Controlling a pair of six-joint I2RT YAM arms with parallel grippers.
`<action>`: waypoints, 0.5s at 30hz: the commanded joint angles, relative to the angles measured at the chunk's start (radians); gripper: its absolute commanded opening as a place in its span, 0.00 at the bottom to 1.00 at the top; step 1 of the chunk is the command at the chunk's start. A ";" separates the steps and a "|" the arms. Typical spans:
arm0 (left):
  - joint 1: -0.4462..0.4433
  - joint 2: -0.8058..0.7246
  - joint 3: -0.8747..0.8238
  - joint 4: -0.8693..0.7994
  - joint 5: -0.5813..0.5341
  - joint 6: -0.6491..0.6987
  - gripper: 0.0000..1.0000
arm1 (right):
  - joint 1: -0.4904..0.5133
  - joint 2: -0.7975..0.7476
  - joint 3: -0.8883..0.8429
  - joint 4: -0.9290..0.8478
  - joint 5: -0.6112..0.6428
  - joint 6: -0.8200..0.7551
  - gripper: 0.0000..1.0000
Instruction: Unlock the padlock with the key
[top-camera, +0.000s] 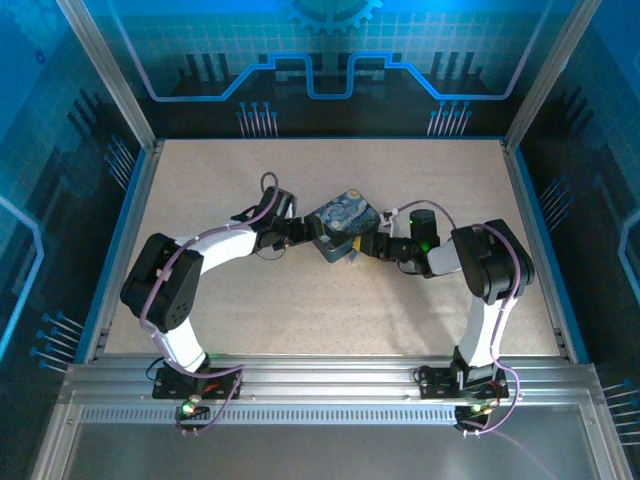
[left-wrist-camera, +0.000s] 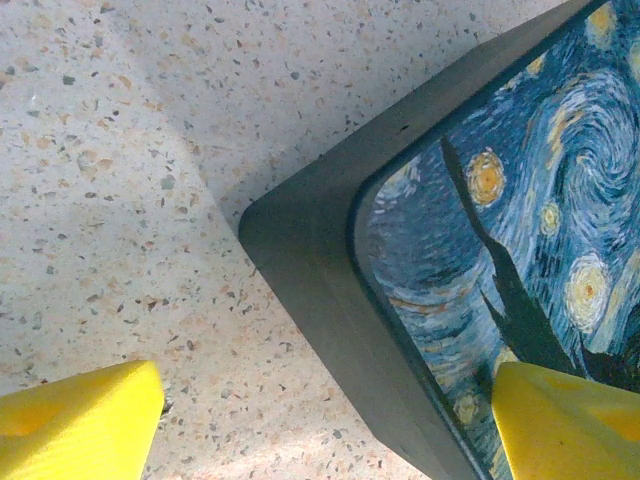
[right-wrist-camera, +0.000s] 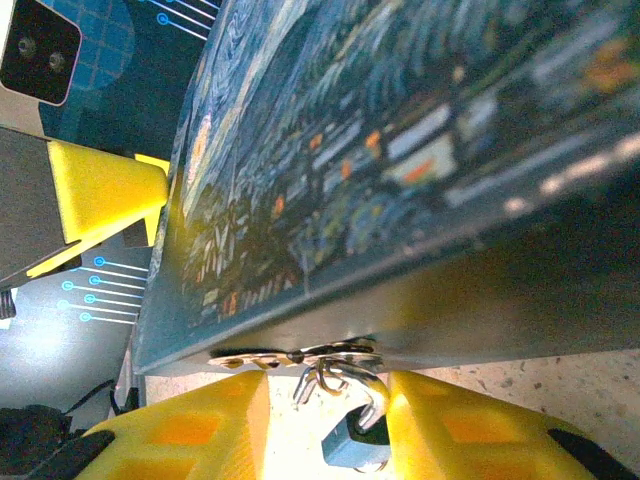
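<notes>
Top view: left gripper (top-camera: 300, 233) and right gripper (top-camera: 372, 245) meet at the blue starry-night painted tin box (top-camera: 342, 222) in the middle of the speckled table (top-camera: 250, 300).

Left wrist: yellow fingers (left-wrist-camera: 80, 425) spread wide, straddling the tin's corner, holding nothing.

Right wrist: tiny blue padlock with a silvery shackle hangs off the tin's latch (right-wrist-camera: 300, 355), sitting between partly open jaws, not pinched.

tin (top-camera: 345, 222) between left hand (top-camera: 300, 233) and right hand (top-camera: 368, 247) | padlock (right-wrist-camera: 352, 443) under tin's edge, between right fingers (right-wrist-camera: 470, 432)
</notes>
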 joint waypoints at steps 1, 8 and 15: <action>-0.012 -0.014 -0.022 -0.092 -0.008 -0.005 0.87 | 0.001 0.007 -0.007 0.029 -0.034 -0.001 0.33; -0.015 -0.019 -0.019 -0.097 -0.010 -0.004 0.87 | -0.001 0.007 -0.014 0.022 -0.035 -0.006 0.26; -0.015 -0.017 -0.017 -0.097 -0.011 -0.004 0.87 | -0.002 0.010 -0.005 -0.011 -0.026 -0.014 0.17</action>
